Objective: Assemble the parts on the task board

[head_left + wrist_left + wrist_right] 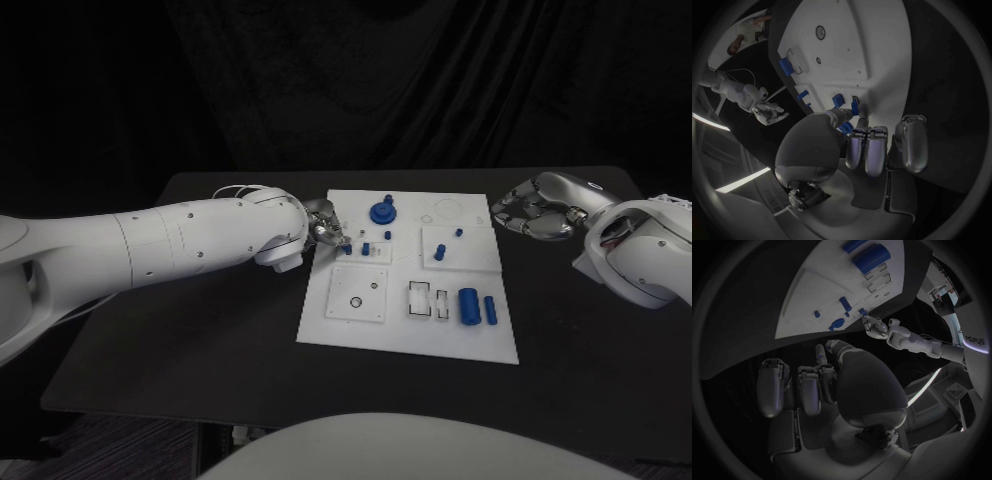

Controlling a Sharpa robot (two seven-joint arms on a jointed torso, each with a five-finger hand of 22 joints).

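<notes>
Head view: left hand (325,228) at the task board's (411,335) left edge, fingertips apparently pinching a small blue part (348,249) over its slot, presumably to seat it. Right hand (537,208) curled on nothing, parked off the board's right edge above the tabletop (202,340), likely waiting.

Left wrist view: fingertips (862,111) met at a blue part (855,105).

Right wrist view: fingers (809,389) folded, nothing held.

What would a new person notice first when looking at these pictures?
Most striking is the white task board in the middle of the black table, dotted with small blue parts; the biggest, a blue cylinder, lies near its front right. The left hand reaches over the board's left edge, fingertips by a small blue part. The right hand hovers curled off the board's far right corner, holding nothing.
</notes>
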